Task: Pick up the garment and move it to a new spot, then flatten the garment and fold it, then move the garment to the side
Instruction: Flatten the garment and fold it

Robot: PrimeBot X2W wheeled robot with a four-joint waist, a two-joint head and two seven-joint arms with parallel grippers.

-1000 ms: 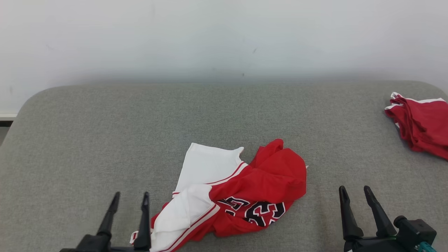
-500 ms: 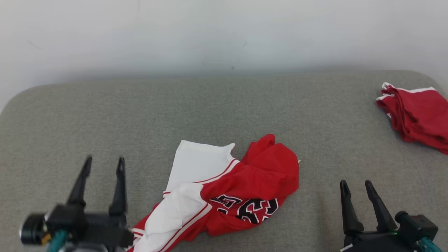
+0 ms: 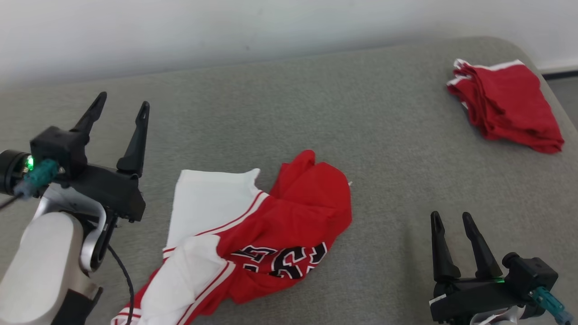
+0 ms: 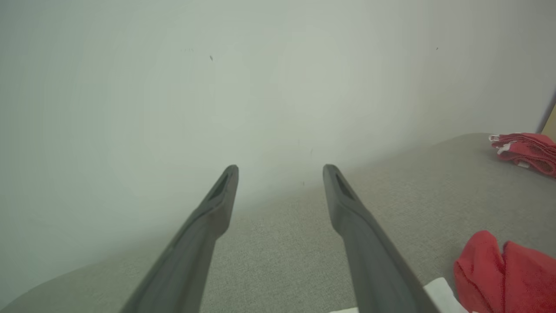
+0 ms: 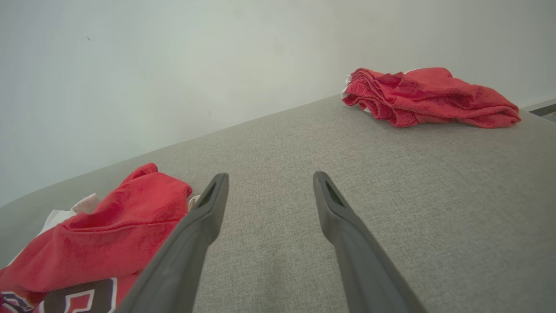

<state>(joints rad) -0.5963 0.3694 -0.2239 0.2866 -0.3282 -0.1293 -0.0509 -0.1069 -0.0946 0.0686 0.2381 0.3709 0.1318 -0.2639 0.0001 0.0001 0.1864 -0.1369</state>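
A crumpled red and white garment (image 3: 253, 230) with black numbers lies near the front middle of the grey padded surface (image 3: 316, 104). Its red bulge shows in the left wrist view (image 4: 504, 278) at the lower right and in the right wrist view (image 5: 100, 239) at the lower left. My left gripper (image 3: 119, 104) hovers raised, to the left of the garment, open and empty, its fingers (image 4: 360, 234) pointing toward the wall. My right gripper (image 3: 450, 217) stands open and empty at the front right, clear of the cloth, seen also in the right wrist view (image 5: 267, 178).
A second red garment (image 3: 503, 101), folded in a pile, lies at the far right corner of the surface (image 5: 428, 95). A pale wall (image 3: 226, 27) runs behind the surface. A strip of floor shows past the right edge (image 3: 564, 85).
The head camera has turned, shifting the whole picture left and tilting it. My left arm has risen and moved forward, away from the garment's edge. The garment lies as before.
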